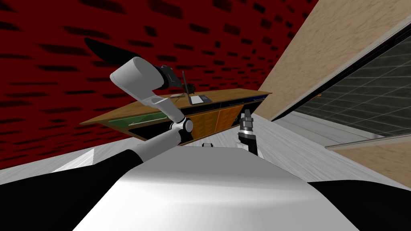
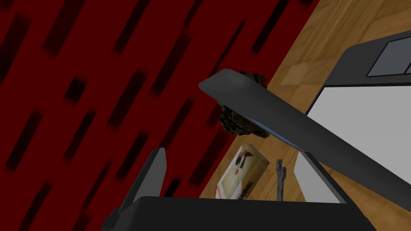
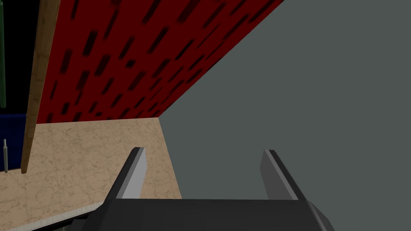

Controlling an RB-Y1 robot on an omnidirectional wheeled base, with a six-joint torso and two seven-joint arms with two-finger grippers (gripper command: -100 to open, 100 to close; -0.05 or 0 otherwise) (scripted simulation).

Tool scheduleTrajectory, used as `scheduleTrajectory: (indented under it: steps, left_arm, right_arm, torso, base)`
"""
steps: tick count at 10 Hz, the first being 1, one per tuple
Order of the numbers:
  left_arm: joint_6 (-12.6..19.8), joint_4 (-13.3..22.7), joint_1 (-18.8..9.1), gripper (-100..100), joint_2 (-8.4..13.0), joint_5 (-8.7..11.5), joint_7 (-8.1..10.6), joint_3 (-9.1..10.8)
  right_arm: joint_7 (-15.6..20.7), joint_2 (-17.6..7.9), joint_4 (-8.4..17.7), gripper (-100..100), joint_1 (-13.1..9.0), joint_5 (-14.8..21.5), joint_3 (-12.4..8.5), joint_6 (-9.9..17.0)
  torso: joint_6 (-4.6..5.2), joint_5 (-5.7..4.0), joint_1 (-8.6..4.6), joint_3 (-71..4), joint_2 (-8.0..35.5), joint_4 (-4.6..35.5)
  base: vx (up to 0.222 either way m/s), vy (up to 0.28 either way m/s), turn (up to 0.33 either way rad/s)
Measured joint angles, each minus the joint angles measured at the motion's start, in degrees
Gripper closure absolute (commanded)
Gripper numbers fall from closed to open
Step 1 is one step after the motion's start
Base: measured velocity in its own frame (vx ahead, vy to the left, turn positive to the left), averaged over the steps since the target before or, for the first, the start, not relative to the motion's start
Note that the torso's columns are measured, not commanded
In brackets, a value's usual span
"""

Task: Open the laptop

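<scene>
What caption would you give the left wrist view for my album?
The dark laptop lid stands raised over a wooden desk, a book lying near it by the red wall.

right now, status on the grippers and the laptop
Left gripper open beside the laptop lid, not gripping. Right gripper open, away from the desk. Lid raised, laptop partly open. Book and dark clump on desk behind lid.

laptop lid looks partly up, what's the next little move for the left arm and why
Probably nudge the lid a little further back from the laptop base. The lid stands raised, about upright in the head view, and the open left gripper sits just short of its edge, gripping nothing.
</scene>
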Motion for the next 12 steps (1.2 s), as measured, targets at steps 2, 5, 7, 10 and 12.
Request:
scheduleTrajectory:
  steps: [2,5,7,10,12]
  left_arm:
    - [0.6,0.0,-0.7,100,0.3,-0.2,0.12,0.13]
    - [2.4,1.9,-2.2,100,1.9,-0.8,-2.0,-1.71]
    - [4.2,3.2,-3.3,100,3.2,-1.3,-4.16,-3.51]
    - [7.0,5.4,-5.2,100,5.3,-2.1,-7.16,-6.01]
    - [8.7,6.8,-6.4,100,6.6,-2.7,-9.19,-7.66]
  right_arm:
    - [0.0,0.0,0.0,0,0.0,0.0,0.0,0.0]
    - [0.0,0.0,0.0,0,0.0,0.0,0.0,0.0]
    - [0.0,0.0,0.0,0,0.0,0.0,0.0,0.0]
    - [0.0,0.0,0.0,0,0.0,0.0,0.0,0.0]
    - [0.0,0.0,0.0,0,0.0,0.0,0.0,0.0]
  torso:
    - [-0.03,0.06,0.15,-0.1,-0.1,0.0]
    - [-0.06,0.0,-0.02,0.1,0.1,0.1]
    - [-0.05,0.04,0.12,0.1,0.1,0.1]
    - [0.0,0.01,0.05,0.0,0.0,0.0]
    - [0.04,-0.02,-0.03,0.0,0.0,0.0]
  base:
    - [0.034,-0.003,0.003]
    - [0.023,-0.06,0.002]
    - [0.014,-0.067,0.005]
    - [0.017,-0.055,0.002]
    - [0.014,-0.037,0.004]
